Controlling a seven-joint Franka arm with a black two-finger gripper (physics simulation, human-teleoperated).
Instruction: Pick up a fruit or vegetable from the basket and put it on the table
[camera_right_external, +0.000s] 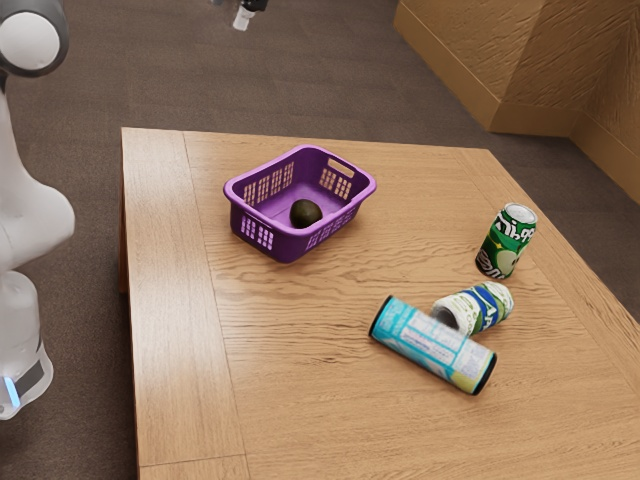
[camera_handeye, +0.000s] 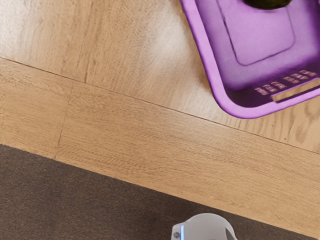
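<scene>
At the exterior view's top edge a small part of my gripper (camera_right_external: 247, 14) shows, high up and apart from the basket. The purple basket (camera_right_external: 283, 240) stands on the wooden table (camera_right_external: 300, 370), and a dark, rounded avocado-like item (camera_right_external: 305, 212) lies inside it. In the wrist view, the basket (camera_handeye: 212, 82) has its rim and one slotted wall in sight, and the dark item (camera_handeye: 269, 4) is cut off by the picture's edge.
A green can (camera_right_external: 506, 241) stands upright to the right of the basket in the exterior view. Nearer the exterior view's lower right, a white, blue and green can (camera_right_external: 480, 308) lies beside a light-blue cylinder (camera_right_external: 432, 345). The robot's base (camera_handeye: 206, 229) appears past the table edge in the wrist view.
</scene>
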